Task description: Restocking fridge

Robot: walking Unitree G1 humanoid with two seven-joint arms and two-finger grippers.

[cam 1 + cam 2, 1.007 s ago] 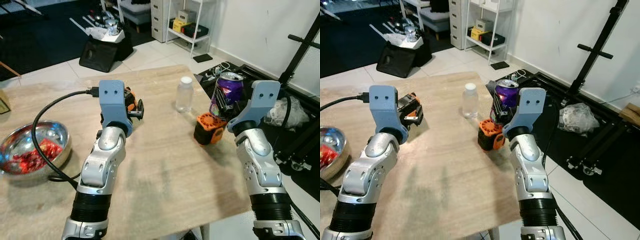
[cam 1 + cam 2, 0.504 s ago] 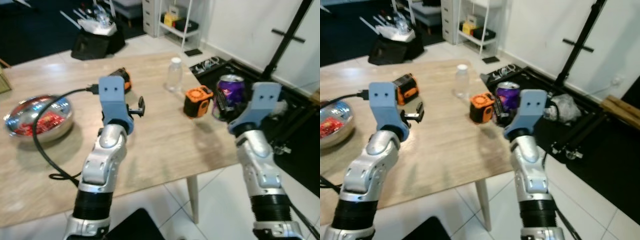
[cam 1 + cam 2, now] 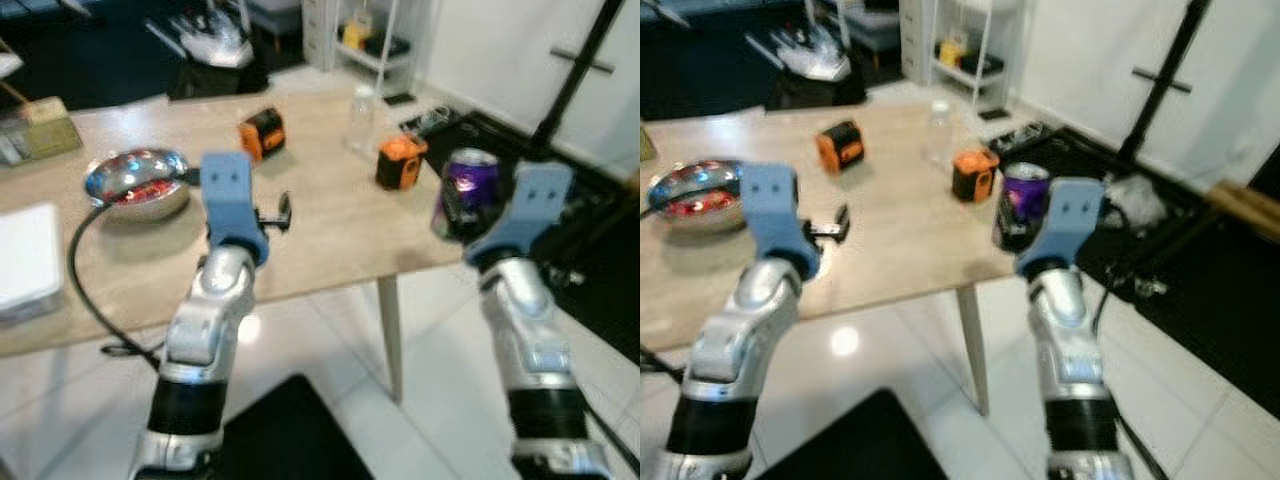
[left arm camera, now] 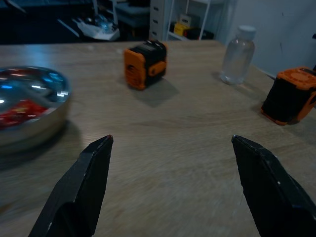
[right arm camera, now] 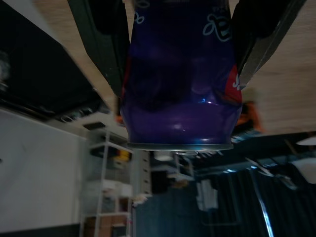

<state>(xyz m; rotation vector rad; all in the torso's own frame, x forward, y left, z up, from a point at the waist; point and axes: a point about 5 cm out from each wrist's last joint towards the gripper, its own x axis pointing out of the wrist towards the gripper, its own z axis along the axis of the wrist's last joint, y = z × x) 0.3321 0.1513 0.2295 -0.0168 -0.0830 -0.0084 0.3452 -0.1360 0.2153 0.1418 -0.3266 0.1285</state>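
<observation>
A wooden table (image 3: 330, 215) carries a steel bowl (image 3: 137, 182), two orange-and-black boxes and a clear bottle (image 3: 360, 118). Off its right edge, over the floor, the right end effector (image 5: 180, 64) clamps the purple can (image 3: 466, 190) between both fingers; a loosened grip in transit could drop it. The left end effector (image 4: 170, 148) hangs spread, empty.

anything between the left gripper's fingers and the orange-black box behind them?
Nothing: in the left wrist view bare wooden table runs from the open left gripper to the orange-black box; the steel bowl sits off to one side.
</observation>
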